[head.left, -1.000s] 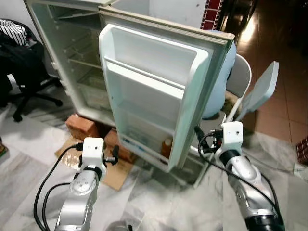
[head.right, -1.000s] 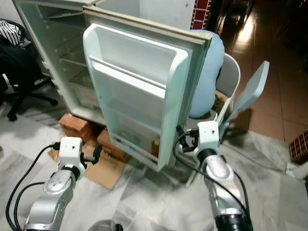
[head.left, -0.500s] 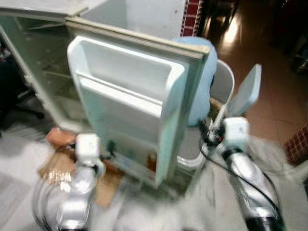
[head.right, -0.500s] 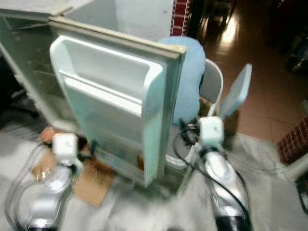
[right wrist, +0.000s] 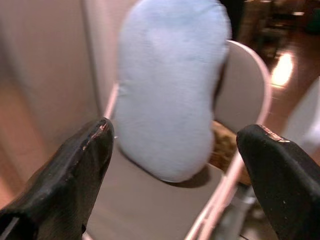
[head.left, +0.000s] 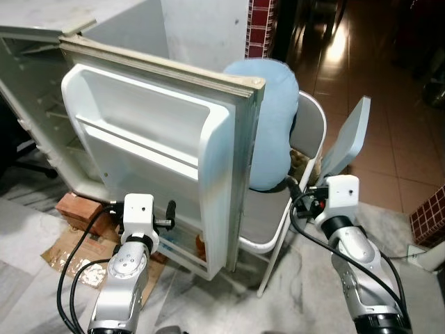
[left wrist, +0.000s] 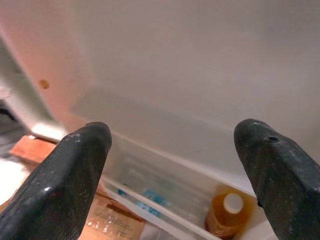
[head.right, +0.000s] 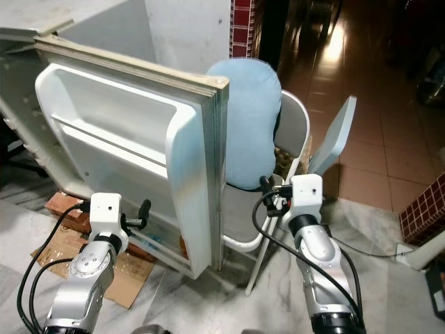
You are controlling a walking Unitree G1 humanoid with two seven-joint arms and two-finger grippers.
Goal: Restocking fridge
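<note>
So on the far left the fridge [head.left: 42, 104] is seen standing open on bricks [head.left: 76, 207], with flattened cardboard [head.left: 66, 254] laid on the floor beside them. The left gripper [left wrist: 172, 165] is held low with its fingers spread wide, aimed into the bottom shelf of the fridge door [head.left: 160, 139], where an orange bottle [left wrist: 227, 215] is parked. Further right, the right gripper [right wrist: 175, 165] is also kept wide, pointed at a blue cushion [head.left: 270, 125] propped on a grey folding chair [head.left: 309, 132].
</note>
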